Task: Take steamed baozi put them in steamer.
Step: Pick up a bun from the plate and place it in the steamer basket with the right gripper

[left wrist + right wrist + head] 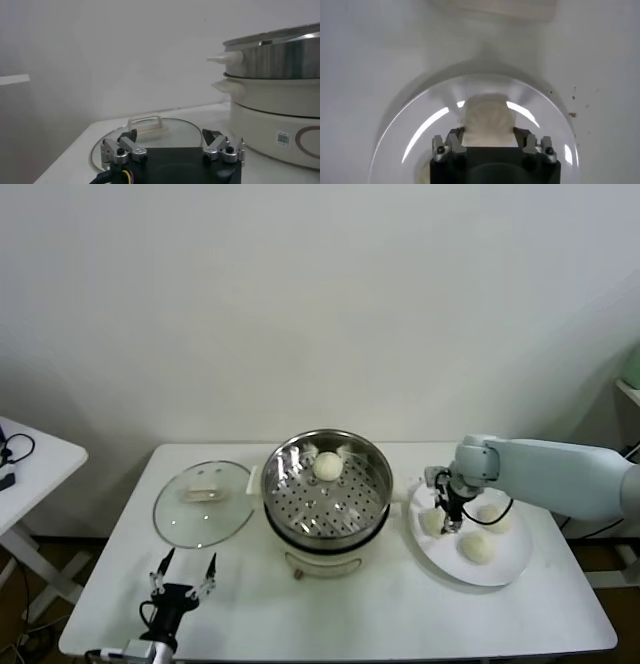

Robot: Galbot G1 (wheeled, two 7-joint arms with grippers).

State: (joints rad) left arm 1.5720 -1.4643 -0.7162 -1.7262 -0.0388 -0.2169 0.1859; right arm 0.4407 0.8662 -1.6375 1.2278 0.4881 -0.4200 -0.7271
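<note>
The steel steamer (292,496) sits on its white pot base mid-table and holds one baozi (328,465) at the back. Three more baozi lie on a white plate (508,572) to the right: one at the left (431,523), one at the front (476,547) and one at the right (496,517). My right gripper (447,522) is down on the plate at the left baozi. In the right wrist view its fingers (455,140) press both sides of that baozi (488,120), which rests on the plate (420,125). My left gripper (183,570) waits open near the table's front left.
The round glass lid (203,504) lies flat to the left of the steamer; it also shows in the left wrist view (150,131) in front of my left gripper (170,137), with the steamer (280,55) beside it. A side table (25,459) stands at far left.
</note>
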